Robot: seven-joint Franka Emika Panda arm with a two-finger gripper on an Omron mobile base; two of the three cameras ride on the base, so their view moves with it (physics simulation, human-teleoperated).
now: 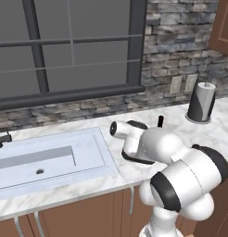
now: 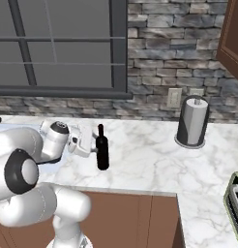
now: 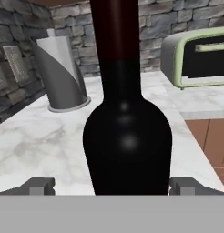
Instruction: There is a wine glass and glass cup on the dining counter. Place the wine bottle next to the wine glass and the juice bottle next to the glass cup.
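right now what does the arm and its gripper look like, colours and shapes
The arm is glossy white, built of rounded, bulbous segments with black bands at the joints. A black ring circles the wrist. The gripper has a white boxy hand. In the hand view its fingertips are small, grey and blocky. No cables or markings are visible.

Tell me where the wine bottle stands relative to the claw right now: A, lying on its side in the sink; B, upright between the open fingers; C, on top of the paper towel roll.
B: the wine bottle stands upright on the marble counter, between the spread fingertips of the claw.
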